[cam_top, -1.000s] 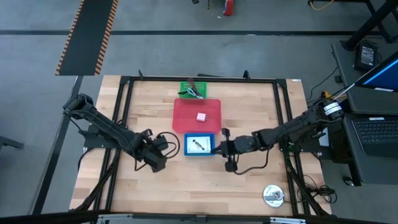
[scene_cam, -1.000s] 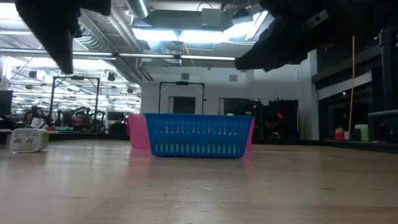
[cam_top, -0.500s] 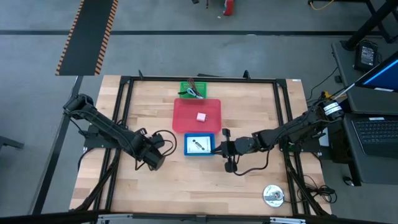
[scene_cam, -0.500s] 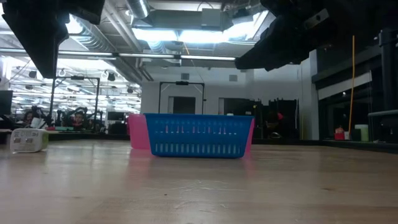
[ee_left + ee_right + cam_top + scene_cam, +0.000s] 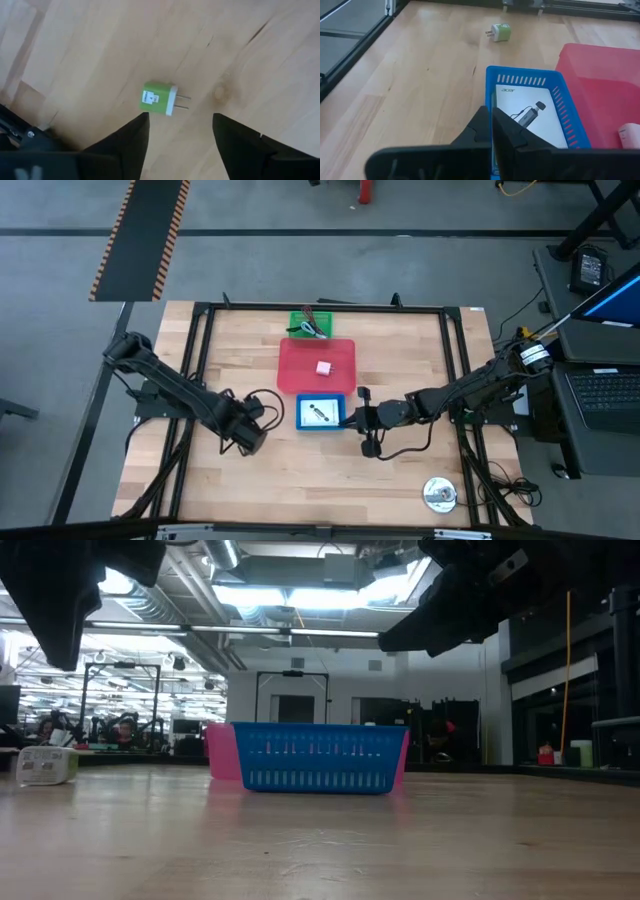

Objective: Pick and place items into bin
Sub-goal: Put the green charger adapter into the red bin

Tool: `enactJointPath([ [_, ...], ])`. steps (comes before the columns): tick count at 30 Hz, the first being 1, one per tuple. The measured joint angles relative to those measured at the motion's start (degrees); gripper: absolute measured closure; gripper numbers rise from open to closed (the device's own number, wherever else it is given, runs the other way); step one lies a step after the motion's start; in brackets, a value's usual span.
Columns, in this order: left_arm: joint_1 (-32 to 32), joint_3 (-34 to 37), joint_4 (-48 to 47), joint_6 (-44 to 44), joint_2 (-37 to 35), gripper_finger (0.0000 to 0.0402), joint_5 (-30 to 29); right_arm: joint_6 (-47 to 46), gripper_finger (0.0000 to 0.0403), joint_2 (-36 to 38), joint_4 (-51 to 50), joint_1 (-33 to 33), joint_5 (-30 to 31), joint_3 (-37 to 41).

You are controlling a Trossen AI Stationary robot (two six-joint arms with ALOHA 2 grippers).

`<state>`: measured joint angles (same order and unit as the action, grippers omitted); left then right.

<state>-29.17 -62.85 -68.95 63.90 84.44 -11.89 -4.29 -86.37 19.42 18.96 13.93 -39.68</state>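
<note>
Left wrist view: left claw (image 5: pixel 180 131) has just spread wide over green plug (image 5: pixel 159 99) lying on worktop (image 5: pixel 260 60) | plug released or not yet gripped, outside blue bin (image 5: pixel 320 413) | right claw (image 5: pixel 492 131) closed beside bin.

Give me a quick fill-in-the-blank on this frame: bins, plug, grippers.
1. The green plug lies on the bare ____, below the left gripper's open fingers.
2. The right gripper is ____, over the blue bin's edge.
3. The pink cube sits in the ____ bin.
4. The white card lies in the ____ bin.

Missing words: table; shut; red; blue
</note>
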Motion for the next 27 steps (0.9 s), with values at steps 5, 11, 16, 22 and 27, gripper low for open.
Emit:
enactJointPath([
  [5, 0.0, 0.0, -0.03, -0.1, 2.34, 0.0178, 1.76, -0.01, 0.0402, 0.0, 0.01, 0.04, -0.01, 0.0],
  [11, 0.04, 0.04, -0.07, -3.71, 5.94, 0.0167, 2.59, -0.06, 0.0402, -0.05, 0.0, 0.04, 0.0, 0.0],
  [16, 1.42, 0.04, -0.49, -7.33, 8.31, 0.0166, 3.57, -1.4, 0.0402, -0.31, -0.24, 0.04, 0.0, 0.0],
  [22, 4.29, 2.5, -0.24, -11.12, 8.45, 0.0166, 3.74, -1.61, 0.0402, -0.33, -0.08, 0.63, 0.0, 0.0],
  [27, 5.44, 5.68, 0.93, -11.37, 7.1, 0.0166, 3.71, -1.48, 0.0402, -0.32, -0.26, 1.48, 0.0, 0.0],
])
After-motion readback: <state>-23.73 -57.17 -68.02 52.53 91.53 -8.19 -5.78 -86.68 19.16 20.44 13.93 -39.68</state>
